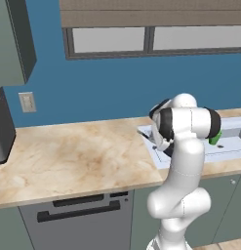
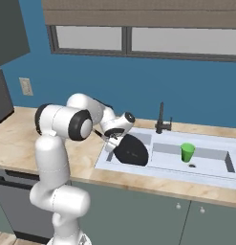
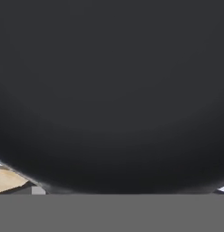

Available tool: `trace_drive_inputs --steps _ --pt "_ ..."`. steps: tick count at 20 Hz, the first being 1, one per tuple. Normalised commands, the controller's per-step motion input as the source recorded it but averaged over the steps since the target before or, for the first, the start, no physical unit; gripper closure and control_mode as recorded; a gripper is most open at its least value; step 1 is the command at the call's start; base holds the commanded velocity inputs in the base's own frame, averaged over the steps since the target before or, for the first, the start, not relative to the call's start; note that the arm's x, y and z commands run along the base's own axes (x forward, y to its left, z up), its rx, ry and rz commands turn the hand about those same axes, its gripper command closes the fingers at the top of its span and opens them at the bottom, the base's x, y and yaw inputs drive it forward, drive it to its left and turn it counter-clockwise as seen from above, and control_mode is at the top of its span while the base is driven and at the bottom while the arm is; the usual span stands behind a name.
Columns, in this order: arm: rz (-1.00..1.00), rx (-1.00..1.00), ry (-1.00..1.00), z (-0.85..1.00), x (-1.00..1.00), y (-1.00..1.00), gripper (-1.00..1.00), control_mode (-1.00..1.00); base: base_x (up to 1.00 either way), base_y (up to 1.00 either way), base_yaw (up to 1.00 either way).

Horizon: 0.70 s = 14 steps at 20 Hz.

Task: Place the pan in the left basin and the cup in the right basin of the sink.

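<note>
While the shallow round black pan [image 2: 131,150] leans tilted in the narrower square left basin [image 2: 144,139] just below my gripper [image 2: 111,142], I cannot tell its opening; next I withdraw clear.

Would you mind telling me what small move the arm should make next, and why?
Probably lift the claw straight up and away. The pan leans tilted in the left basin, the cup stands upright in the right basin, and the hand view has the pan's dark surface very close.
</note>
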Motion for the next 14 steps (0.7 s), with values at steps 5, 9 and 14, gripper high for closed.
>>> trace_drive_inputs --steps 5,9,14 --pt "0.00 0.00 0.00 0.00 -0.11 -0.38 -1.00 -1.00 0.00 0.00 0.00" --pt "0.00 0.00 0.00 0.00 -0.13 -0.37 -1.00 -1.00 0.00 0.00 0.00" --pt "0.00 0.00 0.00 -0.02 -0.06 -0.32 -1.00 -1.00 0.00 0.00 0.00"
